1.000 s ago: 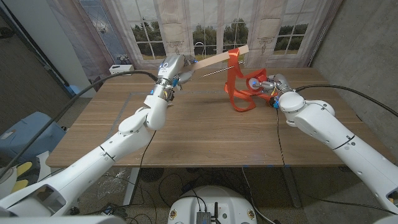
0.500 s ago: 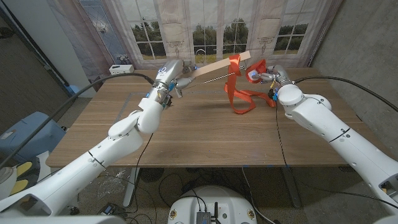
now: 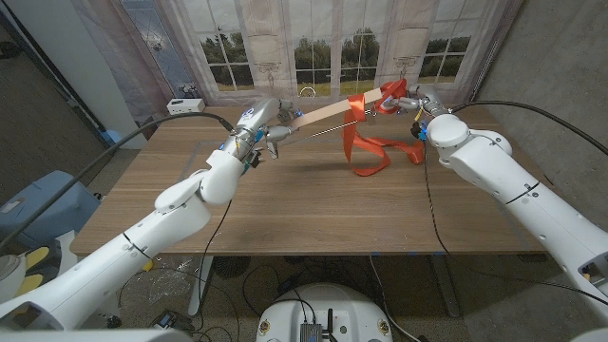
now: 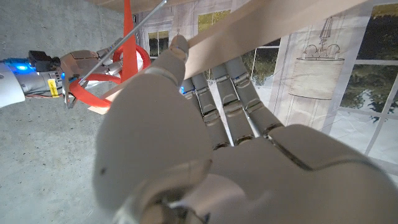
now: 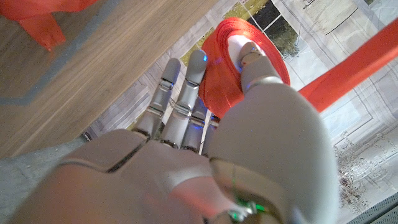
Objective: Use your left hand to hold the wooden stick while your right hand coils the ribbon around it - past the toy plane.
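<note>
Left hand [image 3: 264, 122] is raised above the far left part of the wooden table [image 3: 285, 204] and grasps the wooden stick [image 3: 328, 112] at its near end; the left wrist view confirms fingers [image 4: 233, 93] wrapped over the stick with the thumb pressing from the other side. The stick runs clear of the table surface, angled up toward the right hand [image 3: 407, 101]. A thin metal rod [image 3: 323, 124] lies alongside and just below the stick.

Right hand is lifted at the stick's far end and holds the orange ribbon spool [image 5: 239, 59]; the right wrist view shows the thumb set on the spool's core and the fingers [image 5: 186, 93] behind it.

The ribbon [image 3: 366, 142] crosses over the stick near its far end, hangs down, and its slack lies in loose loops on the table beneath the right hand. Whether a full turn sits around the stick cannot be told.

Surroundings: a window with sheer curtains [image 3: 266, 38] stands behind the table; a small white box [image 3: 185, 104] rests on the table's far left corner. A black cable [image 3: 190, 116] runs along the left arm, another [image 3: 513, 121] along the right arm.
</note>
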`<action>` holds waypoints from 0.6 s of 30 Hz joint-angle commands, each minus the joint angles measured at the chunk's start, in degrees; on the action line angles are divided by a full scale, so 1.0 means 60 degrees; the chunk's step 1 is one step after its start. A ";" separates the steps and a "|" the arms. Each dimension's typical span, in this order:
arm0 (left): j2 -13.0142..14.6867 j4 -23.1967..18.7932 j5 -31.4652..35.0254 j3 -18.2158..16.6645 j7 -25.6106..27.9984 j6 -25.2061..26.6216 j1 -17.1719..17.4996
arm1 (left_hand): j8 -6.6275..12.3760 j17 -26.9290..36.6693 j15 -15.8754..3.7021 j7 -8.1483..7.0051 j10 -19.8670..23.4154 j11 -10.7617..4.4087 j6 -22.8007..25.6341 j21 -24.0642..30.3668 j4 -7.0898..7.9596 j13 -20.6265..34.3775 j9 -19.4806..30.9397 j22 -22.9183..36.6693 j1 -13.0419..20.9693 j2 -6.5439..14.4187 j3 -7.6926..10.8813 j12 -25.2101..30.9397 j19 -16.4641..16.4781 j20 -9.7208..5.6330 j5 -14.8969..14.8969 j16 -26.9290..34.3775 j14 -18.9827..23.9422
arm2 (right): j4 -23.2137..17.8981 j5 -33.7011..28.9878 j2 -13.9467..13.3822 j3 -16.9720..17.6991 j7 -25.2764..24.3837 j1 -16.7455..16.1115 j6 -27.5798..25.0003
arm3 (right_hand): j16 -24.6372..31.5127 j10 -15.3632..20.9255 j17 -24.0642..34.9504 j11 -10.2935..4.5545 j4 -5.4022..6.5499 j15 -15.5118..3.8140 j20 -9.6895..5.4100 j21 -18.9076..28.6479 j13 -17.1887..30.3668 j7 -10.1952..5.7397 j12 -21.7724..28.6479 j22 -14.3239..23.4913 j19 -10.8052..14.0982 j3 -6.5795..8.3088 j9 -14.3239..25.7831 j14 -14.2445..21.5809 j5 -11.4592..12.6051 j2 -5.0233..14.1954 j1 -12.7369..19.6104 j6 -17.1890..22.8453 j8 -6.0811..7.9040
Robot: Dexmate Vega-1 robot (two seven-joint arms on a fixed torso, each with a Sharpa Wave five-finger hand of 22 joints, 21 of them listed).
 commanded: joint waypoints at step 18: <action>0.0251 0.0041 0.0663 0.1161 -0.2417 0.1734 -0.1517 | -0.0057 0.0097 -0.2162 -0.0074 0.0291 -0.0221 0.0199 0.0107 0.0189 0.0079 0.0841 0.0022 0.0137 0.0219 0.0823 -0.0089 -0.0119 -0.0659 0.0260 -0.0020 0.1092 | -0.0080 -0.0070 -0.0113 -0.0416 0.1349 0.1580 -0.0271 | -0.0002 0.2507 0.0041 -0.0083 0.0278 -0.0092 -0.0021 0.0149 0.1689 0.0755 0.2835 0.0012 -0.0023 0.0393 0.0438 -0.0071 -0.0023 0.0453 -0.0005 0.2186 0.0024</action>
